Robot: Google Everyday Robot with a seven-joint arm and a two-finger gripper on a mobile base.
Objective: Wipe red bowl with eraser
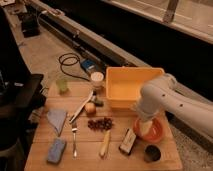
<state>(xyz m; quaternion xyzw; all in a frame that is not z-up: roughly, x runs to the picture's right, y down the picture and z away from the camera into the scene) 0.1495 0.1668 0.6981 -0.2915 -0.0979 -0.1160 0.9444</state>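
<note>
The red bowl (159, 132) sits on the wooden table (85, 160) near its right edge, just in front of the yellow tub. My gripper (145, 128) hangs at the end of the white arm, well above the bowl's left half and hiding part of its inside. It looks open and holds nothing. The eraser (128, 141) lies on the table just left of the bowl, apart from the gripper, with a dark face and a pale side showing.
A big yellow tub (131, 75) stands behind the bowl and a dark metal cup (151, 153) in front of it. Leftward lie a yellowish stick (105, 143), dark red fruit (101, 123), an apple (90, 108), a fork (74, 137), a blue sponge (56, 150) and a grey-blue cloth (57, 120).
</note>
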